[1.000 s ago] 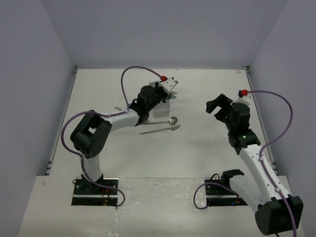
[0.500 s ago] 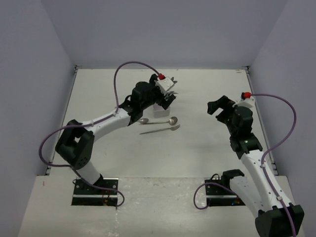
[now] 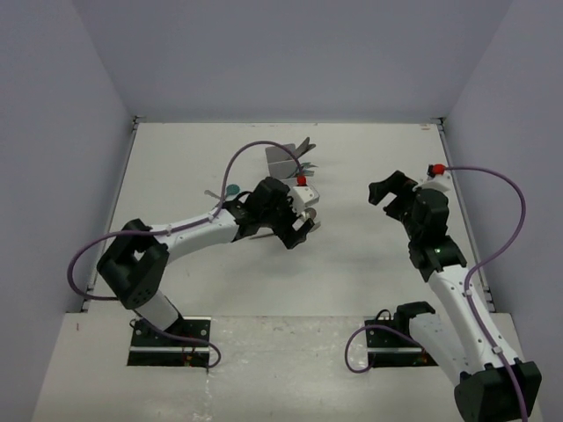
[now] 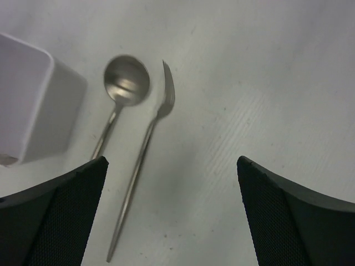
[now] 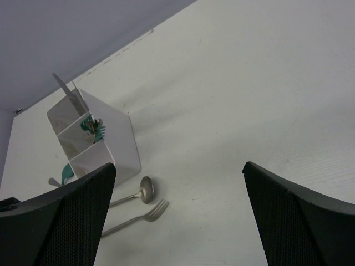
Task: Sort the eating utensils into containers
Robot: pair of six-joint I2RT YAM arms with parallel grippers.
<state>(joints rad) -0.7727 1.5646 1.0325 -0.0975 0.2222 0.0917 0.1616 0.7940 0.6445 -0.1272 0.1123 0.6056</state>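
Mostly sorted; four pieces lie loose.
Box holds several utensils. Spoon and fork lie just beside it, under the wide-open, empty left gripper. A teal spoon lies to the box's left. The right gripper, also wide and empty, hangs at the right.

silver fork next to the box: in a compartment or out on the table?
Out. The fork lies flat on the table beside the spoon, outside the white box.
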